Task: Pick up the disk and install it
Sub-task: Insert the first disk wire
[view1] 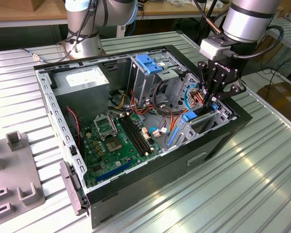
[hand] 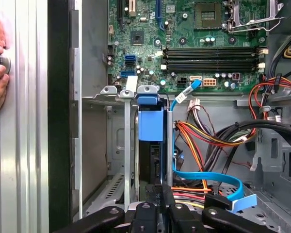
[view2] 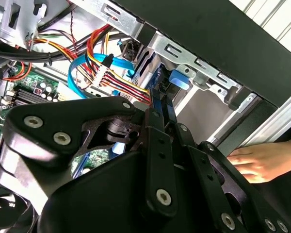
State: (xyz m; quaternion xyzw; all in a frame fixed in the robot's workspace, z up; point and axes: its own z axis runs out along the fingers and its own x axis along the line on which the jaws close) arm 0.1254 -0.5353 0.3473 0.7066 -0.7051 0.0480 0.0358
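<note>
in the exterior view the end effector (view1: 214,99) is seen lowered at the computer case's (view1: 218,141) three o'clock corner, its fingers drawn nearly together on the disk (hand: 150,160), held edge-on with its long axis pointing down into the drive bay (hand: 117,145) directly beneath.

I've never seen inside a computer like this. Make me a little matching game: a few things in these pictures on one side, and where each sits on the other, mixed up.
Things:
1. gripper
2. power-supply box
3. motherboard
4. hand

Places:
A. flat on the floor of the open case
B. outside the case, at the table's edge
C. far corner of the case, at the exterior view's left
D. over the drive bay at the exterior view's right, by the blue rail

Pairs: 1-D, 2-C, 3-A, 4-B
</note>
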